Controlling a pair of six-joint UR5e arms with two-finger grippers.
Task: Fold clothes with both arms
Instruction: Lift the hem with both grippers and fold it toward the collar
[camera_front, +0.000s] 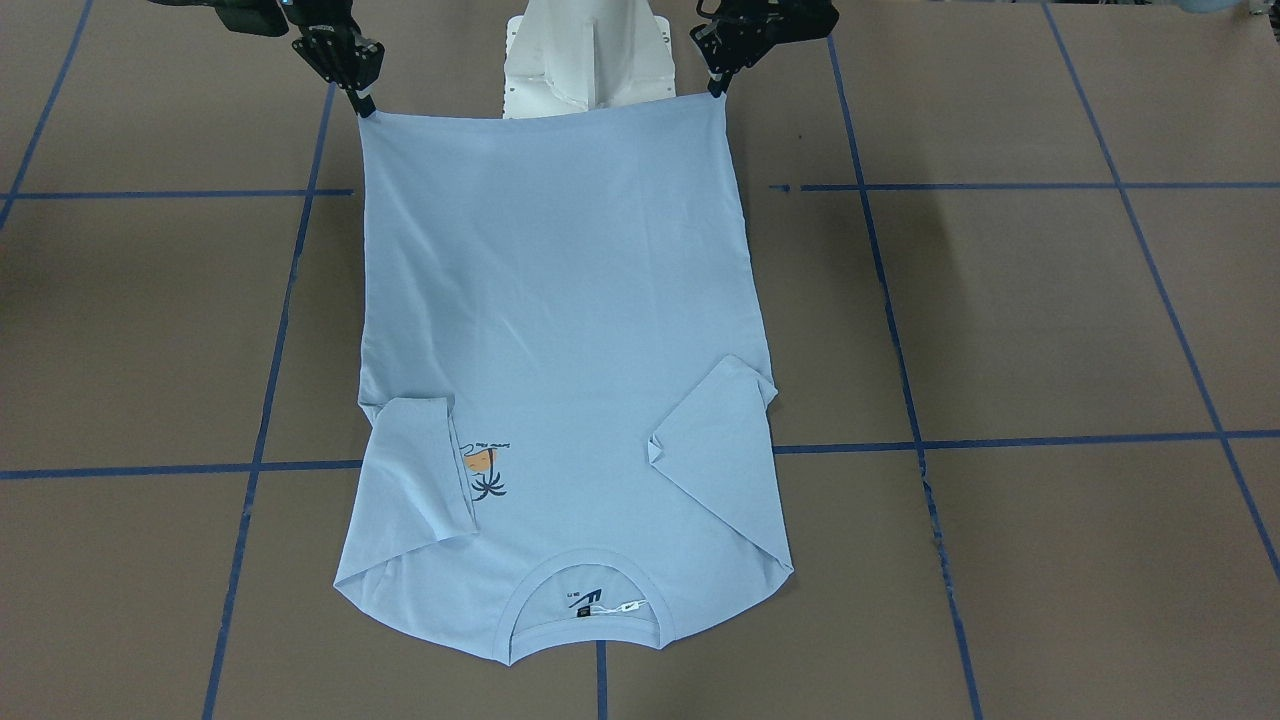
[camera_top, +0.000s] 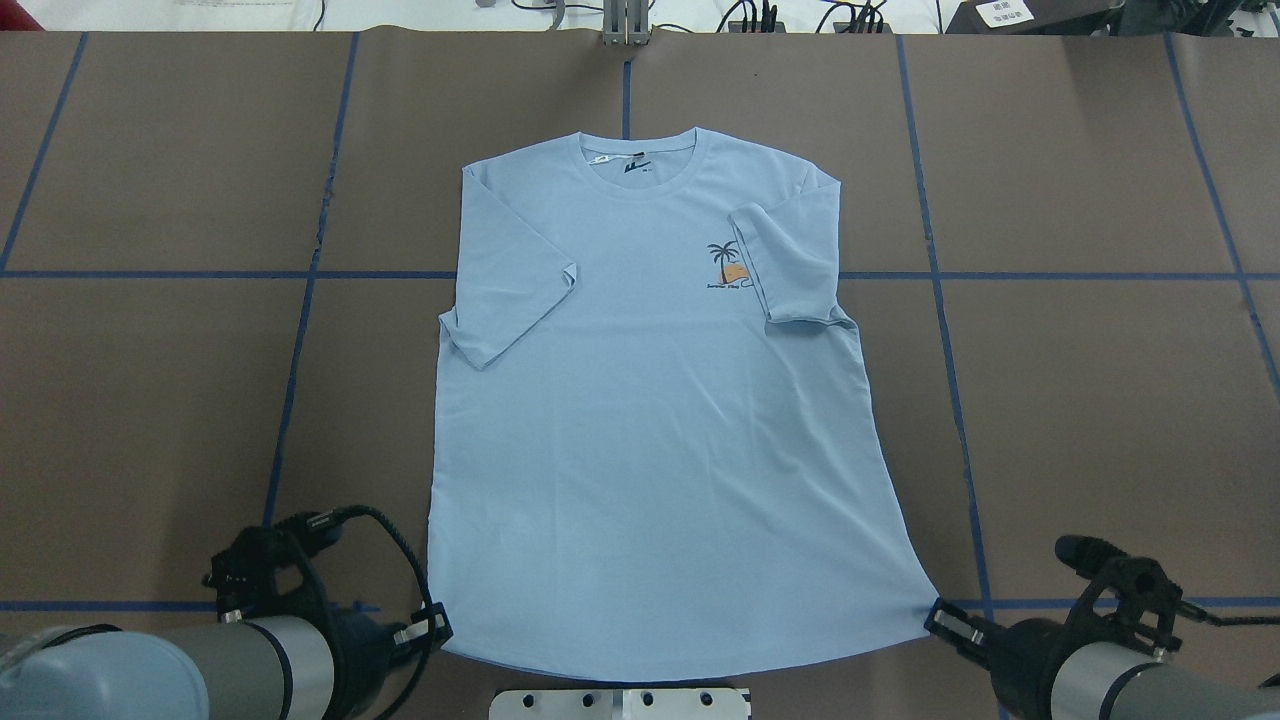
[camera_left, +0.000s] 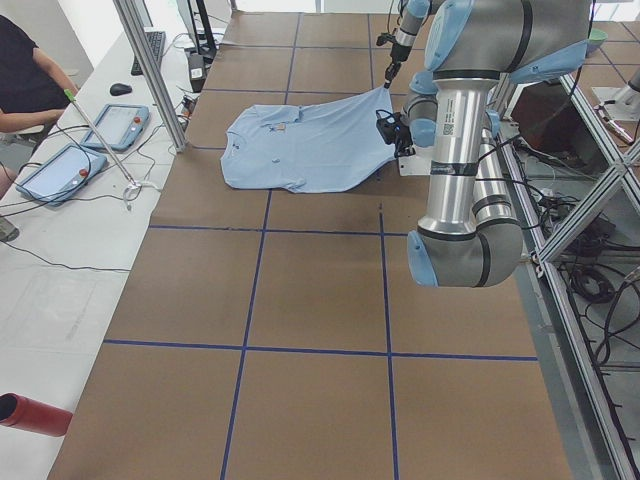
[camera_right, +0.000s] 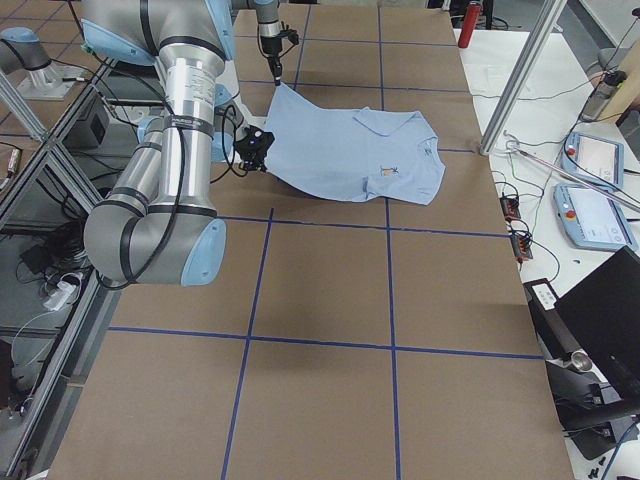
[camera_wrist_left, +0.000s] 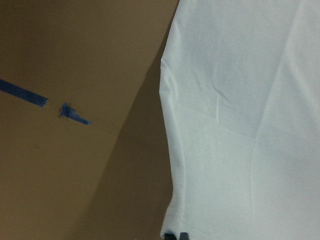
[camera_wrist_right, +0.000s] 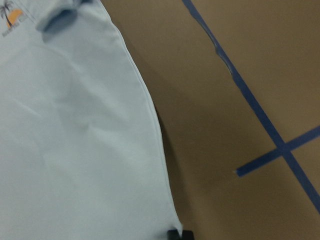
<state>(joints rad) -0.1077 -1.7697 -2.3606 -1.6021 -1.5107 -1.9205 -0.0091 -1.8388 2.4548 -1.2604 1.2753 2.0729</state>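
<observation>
The light blue T-shirt (camera_top: 650, 420) lies face up on the brown table, collar (camera_top: 640, 160) at the far side, both short sleeves folded inward, and the palm print (camera_top: 727, 265) beside one sleeve. My left gripper (camera_top: 430, 625) is shut on the near-left hem corner. My right gripper (camera_top: 945, 618) is shut on the near-right hem corner. In the front-facing view the shirt (camera_front: 560, 300) hangs stretched between the left gripper (camera_front: 716, 88) and the right gripper (camera_front: 362, 105), its hem raised off the table. The wrist views show the shirt's side edges (camera_wrist_left: 240, 125) (camera_wrist_right: 75, 150).
The white pedestal base (camera_front: 585, 60) stands just behind the raised hem. Blue tape lines (camera_top: 310, 275) grid the table. A metal post (camera_left: 150, 70), tablets (camera_left: 60, 170) and an operator (camera_left: 25, 80) are beyond the far side. A red cylinder (camera_left: 35, 415) lies off the table's corner.
</observation>
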